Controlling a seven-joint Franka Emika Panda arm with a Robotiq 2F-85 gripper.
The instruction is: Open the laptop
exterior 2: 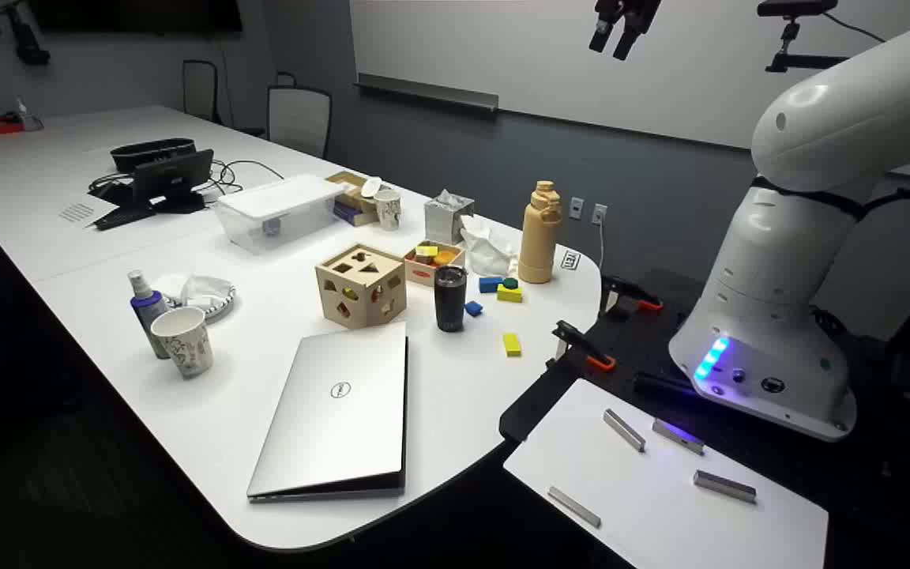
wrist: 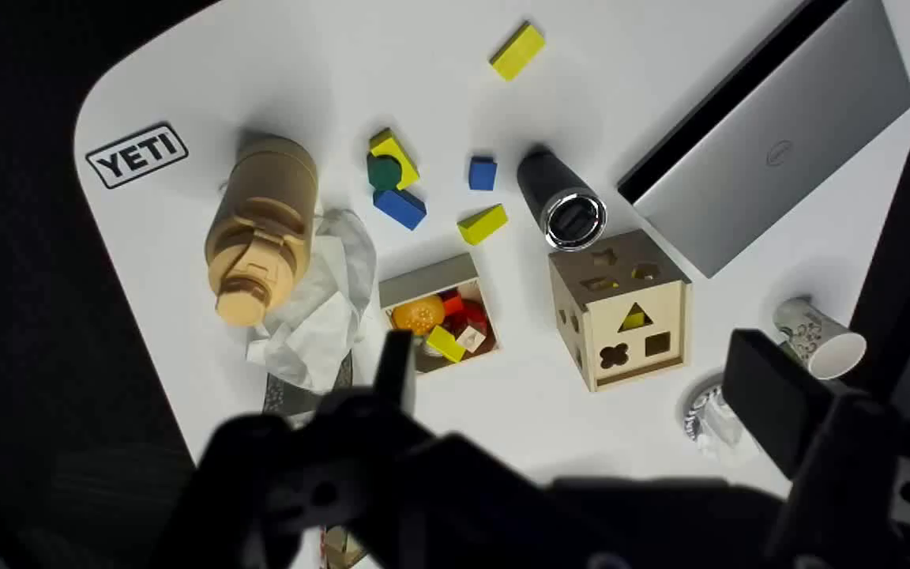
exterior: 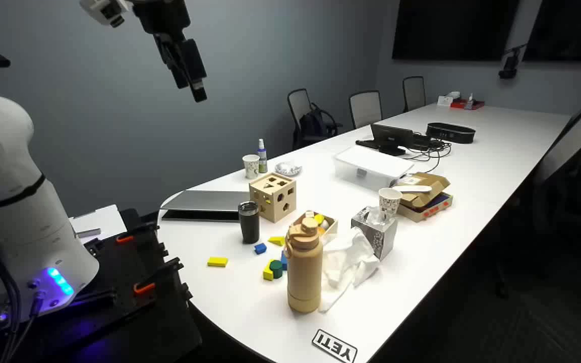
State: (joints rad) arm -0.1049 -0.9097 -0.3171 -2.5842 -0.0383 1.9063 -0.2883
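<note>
The laptop lies on the table's rounded end with its grey-silver lid almost down. It shows in both exterior views [exterior: 207, 200] [exterior 2: 344, 419] and at the upper right of the wrist view [wrist: 779, 142]. A narrow dark gap runs under the lid's edge on the robot's side, so the lid is slightly tilted up there. My gripper is high above the table in both exterior views [exterior: 191, 91] [exterior 2: 610, 47], well apart from the laptop. In the wrist view its fingers [wrist: 573, 348] are spread wide with nothing between them. The inside of the laptop is hidden.
A wooden shape block [exterior 2: 360, 288] stands close by the laptop's corner, with a black tumbler [exterior 2: 450, 299] near it. A paper cup [exterior 2: 182, 340] and spray bottle [exterior 2: 148, 312] stand on the far side. Loose blocks, a tan bottle [exterior: 304, 272] and a tissue box [exterior: 375, 234] are farther along.
</note>
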